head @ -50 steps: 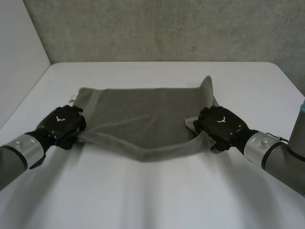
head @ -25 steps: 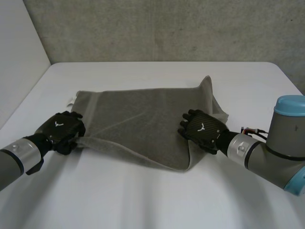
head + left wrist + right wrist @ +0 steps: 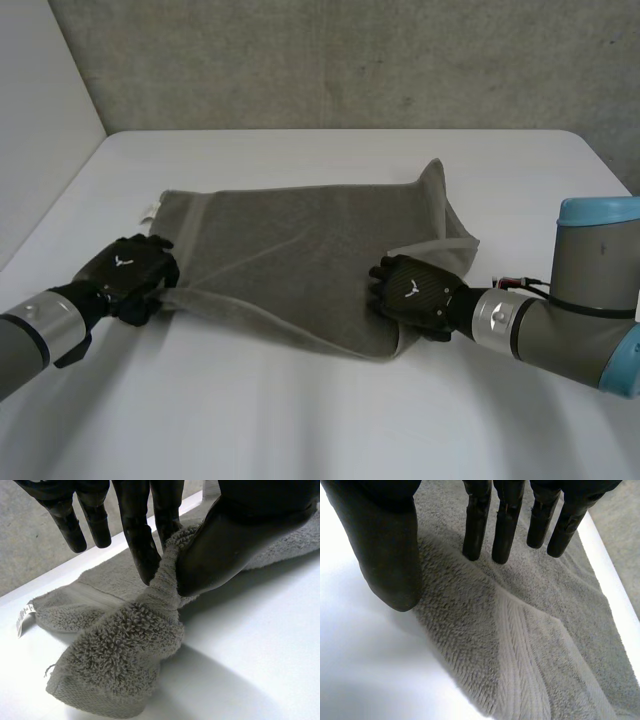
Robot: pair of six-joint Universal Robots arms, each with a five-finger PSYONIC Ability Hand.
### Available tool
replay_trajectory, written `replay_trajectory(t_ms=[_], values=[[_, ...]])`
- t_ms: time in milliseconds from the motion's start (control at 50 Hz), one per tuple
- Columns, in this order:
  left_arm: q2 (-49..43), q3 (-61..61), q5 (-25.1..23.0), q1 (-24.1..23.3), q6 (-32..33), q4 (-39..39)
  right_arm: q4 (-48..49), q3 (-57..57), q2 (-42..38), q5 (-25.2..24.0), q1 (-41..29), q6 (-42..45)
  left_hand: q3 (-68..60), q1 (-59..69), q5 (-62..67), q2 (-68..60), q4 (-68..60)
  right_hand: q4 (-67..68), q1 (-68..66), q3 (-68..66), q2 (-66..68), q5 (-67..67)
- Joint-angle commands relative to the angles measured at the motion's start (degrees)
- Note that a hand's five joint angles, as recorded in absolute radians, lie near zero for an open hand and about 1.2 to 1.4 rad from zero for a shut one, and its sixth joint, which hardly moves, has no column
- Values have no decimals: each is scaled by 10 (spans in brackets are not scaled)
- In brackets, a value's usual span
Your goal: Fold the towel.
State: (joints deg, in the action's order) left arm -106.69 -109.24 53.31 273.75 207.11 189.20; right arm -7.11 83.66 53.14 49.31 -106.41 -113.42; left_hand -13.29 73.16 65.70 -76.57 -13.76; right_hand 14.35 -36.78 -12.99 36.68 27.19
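The white surface carries the grey towel, which lies spread beyond both hands, its near edge running from one to the other; it looks soft, thick-piled and limp, light enough to lift by a corner but sure to sag in the middle, so the corners and hemmed edge seem the places to take it; both arms reach in low; the left hand pinches the near corner, bunched between thumb and fingers; the right hand rests straight-fingered over the other near corner, holding nothing; a small white label pokes out beyond the left hand's fingertips.
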Motion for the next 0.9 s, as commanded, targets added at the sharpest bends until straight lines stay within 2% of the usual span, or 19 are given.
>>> replay_trajectory(t_ms=[20,120,340,420,560,680,780,820,860,880,900], values=[[-1,3,-1,10,0,0,-25,4,8,0,25,28,33,68,43,-34,38,-44,-131,30,132,127],[-1,3,0,12,0,0,-32,14,25,0,44,32,33,68,43,-34,38,-44,-217,30,218,213],[0,-6,0,13,0,-1,-48,82,101,-12,119,35,33,68,43,-34,38,-44,-212,30,214,208],[0,-9,-1,10,0,-1,-43,99,113,-19,125,32,33,68,43,-34,38,-44,-194,30,195,190],[0,-9,0,6,0,0,-32,107,88,-47,118,27,33,68,43,-34,38,-44,-184,30,185,180],[0,-9,0,3,0,0,-9,109,88,-47,100,27,33,68,43,-34,38,-44,-184,30,185,180],[0,-9,-1,4,0,0,60,113,84,-41,85,35,33,68,43,-34,38,-44,-291,30,292,287],[0,-8,-1,4,0,0,70,113,83,-40,82,35,33,68,43,-34,38,-44,-300,30,301,296],[0,-8,-1,4,0,0,76,110,81,-37,81,34,33,68,43,-34,38,-44,-350,30,351,346],[-1,-8,-1,5,0,0,76,107,78,-39,81,34,33,68,43,-34,38,-44,-417,30,418,413],[-1,-8,-1,5,0,0,76,107,78,-39,81,34,33,68,43,-34,38,-44,-418,30,419,414]])
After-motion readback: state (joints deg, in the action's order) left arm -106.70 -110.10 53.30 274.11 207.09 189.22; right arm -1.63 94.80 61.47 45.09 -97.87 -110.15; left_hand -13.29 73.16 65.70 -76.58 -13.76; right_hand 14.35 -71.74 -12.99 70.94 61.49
